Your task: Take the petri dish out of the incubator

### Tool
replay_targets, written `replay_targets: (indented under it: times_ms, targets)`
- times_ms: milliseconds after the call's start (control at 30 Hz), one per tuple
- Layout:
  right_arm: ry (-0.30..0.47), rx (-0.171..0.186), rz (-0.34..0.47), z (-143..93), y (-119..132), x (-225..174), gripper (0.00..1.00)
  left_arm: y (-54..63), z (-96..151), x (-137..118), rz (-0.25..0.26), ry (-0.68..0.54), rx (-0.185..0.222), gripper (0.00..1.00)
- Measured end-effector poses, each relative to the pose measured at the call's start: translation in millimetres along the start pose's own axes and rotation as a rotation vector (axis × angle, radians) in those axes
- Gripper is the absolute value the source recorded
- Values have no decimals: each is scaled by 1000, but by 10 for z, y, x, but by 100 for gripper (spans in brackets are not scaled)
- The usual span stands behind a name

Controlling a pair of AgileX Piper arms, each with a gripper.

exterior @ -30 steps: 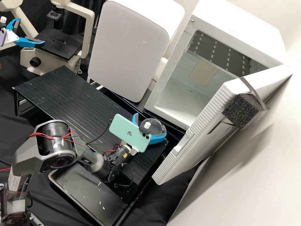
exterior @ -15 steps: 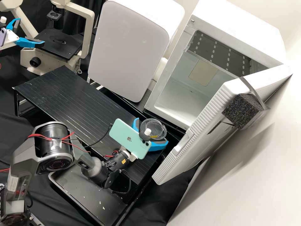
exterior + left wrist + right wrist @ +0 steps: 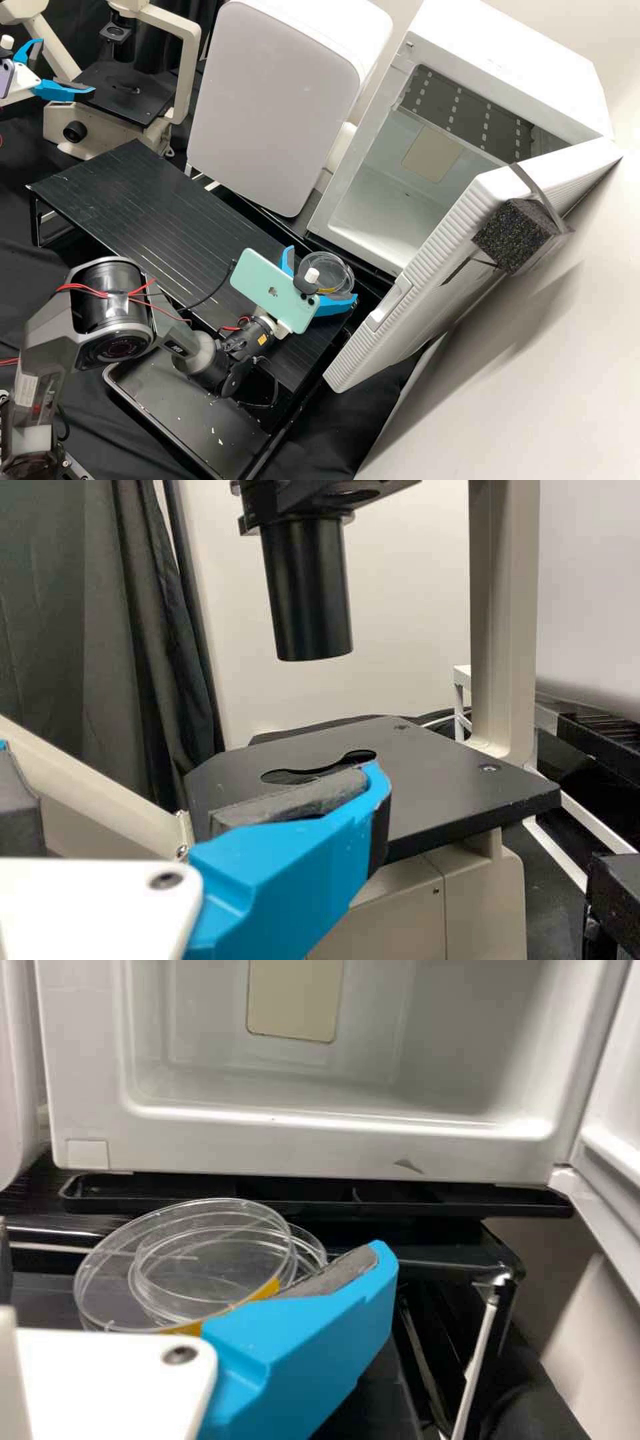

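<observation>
By the black platform's far right corner, my right gripper (image 3: 323, 274) stands open around the clear petri dish (image 3: 339, 270), one finger on either side. In the right wrist view the dish (image 3: 215, 1260) lies between the spread fingers of the right gripper (image 3: 200, 1260), close to one blue finger, which overlaps its edge; its lid looks offset and tilted. The incubator (image 3: 373, 217) has its door open, and the dish is outside, in front of the opening. My left gripper (image 3: 67, 67) is open beside the microscope, with nothing between its fingers; the left gripper (image 3: 200, 780) faces the stage (image 3: 450, 780).
The incubator door (image 3: 433, 267) swings out to the right of the right gripper. A closed white appliance (image 3: 267, 113) stands left of the incubator. The long black platform (image 3: 153, 200) spans the middle, with a black tray (image 3: 180, 413) nearer the front.
The right gripper's fingers have spread wider, letting go of the dish. The gripper shifted a little toward the front, then slightly back. The left gripper has not moved.
</observation>
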Motion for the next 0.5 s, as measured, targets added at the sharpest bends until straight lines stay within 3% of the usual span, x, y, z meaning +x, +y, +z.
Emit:
replay_targets:
  times_ms: [500]
  targets:
    - [-30,5,-12,42,-43,42,100,0,0,0,0,0,0,100]
